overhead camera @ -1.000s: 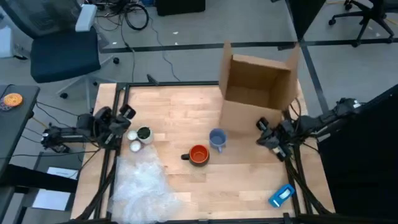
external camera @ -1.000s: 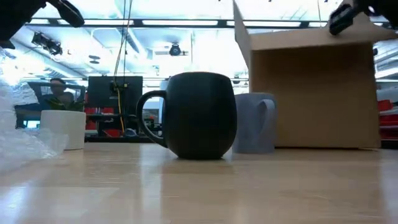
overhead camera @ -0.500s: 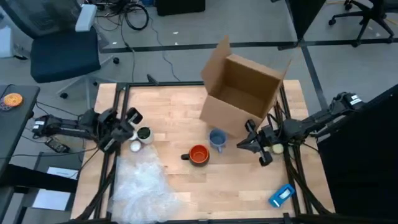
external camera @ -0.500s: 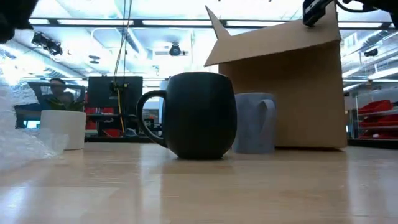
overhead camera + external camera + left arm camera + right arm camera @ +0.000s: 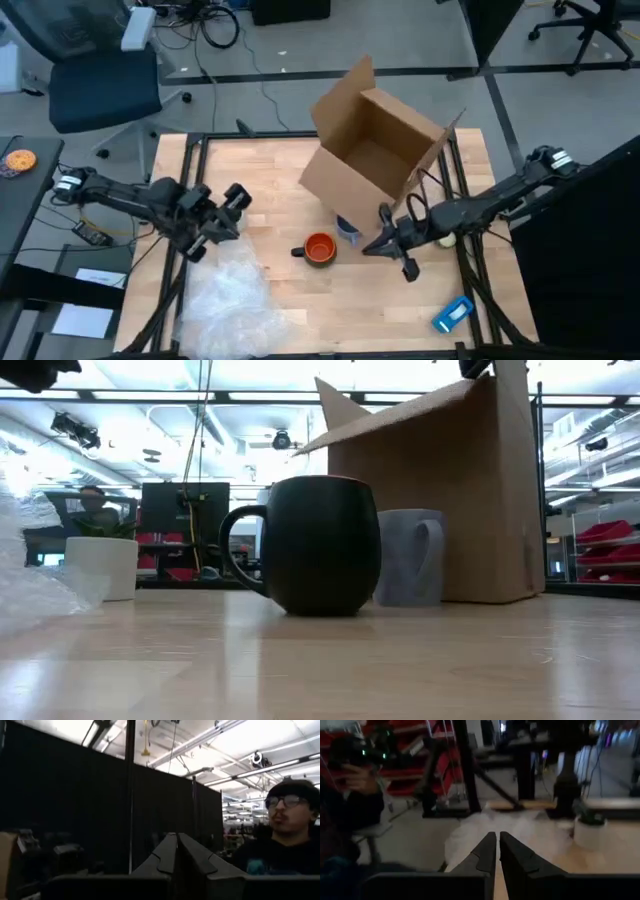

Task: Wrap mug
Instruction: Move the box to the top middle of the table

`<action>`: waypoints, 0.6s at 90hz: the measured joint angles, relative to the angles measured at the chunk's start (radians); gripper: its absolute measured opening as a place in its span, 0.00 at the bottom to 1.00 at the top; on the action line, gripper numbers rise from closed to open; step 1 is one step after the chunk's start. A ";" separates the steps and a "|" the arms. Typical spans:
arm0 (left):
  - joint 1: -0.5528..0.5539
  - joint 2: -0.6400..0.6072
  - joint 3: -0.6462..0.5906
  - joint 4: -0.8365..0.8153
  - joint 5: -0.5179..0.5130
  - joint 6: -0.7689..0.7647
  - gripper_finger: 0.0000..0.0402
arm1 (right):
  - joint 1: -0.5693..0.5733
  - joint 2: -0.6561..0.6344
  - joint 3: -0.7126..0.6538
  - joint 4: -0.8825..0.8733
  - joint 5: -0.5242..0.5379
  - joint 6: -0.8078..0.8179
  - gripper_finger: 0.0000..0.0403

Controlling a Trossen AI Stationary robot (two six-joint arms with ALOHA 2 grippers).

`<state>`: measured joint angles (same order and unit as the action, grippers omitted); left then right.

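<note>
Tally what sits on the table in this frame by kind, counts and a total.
Mugs: 2, orange mug and blue-grey mug
Cardboard boxes: 1, cardboard box
Bubble wrap sheets: 1, bubble wrap
White plant pots: 1, plant pot
Blue packets: 1, blue packet
Total: 6

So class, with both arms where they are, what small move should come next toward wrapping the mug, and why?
Probably the left gripper, shut and empty, should open and drop toward the bubble wrap just beside it. The orange mug stands bare on the table, apart from the wrap, and the right gripper, also shut, holds nothing.
</note>
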<state>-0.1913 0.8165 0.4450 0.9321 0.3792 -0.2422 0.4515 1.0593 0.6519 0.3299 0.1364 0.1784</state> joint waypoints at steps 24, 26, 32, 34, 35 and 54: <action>0.000 0.016 0.006 0.004 0.000 -0.001 0.00 | 0.067 -0.093 0.195 -0.681 0.000 0.258 0.00; 0.000 0.016 0.006 0.004 0.000 -0.001 0.00 | 0.070 -0.100 0.212 -0.741 -0.001 0.291 0.00; 0.000 0.016 0.006 0.004 0.000 -0.001 0.00 | 0.076 -0.114 0.252 -0.900 -0.009 0.395 0.00; 0.000 0.016 0.006 0.004 0.000 -0.001 0.00 | 0.078 -0.119 0.264 -0.955 -0.011 0.431 0.00; 0.000 0.016 0.006 0.003 0.000 -0.001 0.00 | 0.078 -0.121 0.269 -0.981 -0.013 0.448 0.00; 0.000 0.015 0.006 -0.035 -0.025 -0.001 0.00 | 0.080 -0.153 0.302 -1.432 -0.044 0.718 0.00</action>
<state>-0.1909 0.8318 0.4511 0.8967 0.3543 -0.2436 0.5312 0.9060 0.9543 -1.1022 0.0921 0.8964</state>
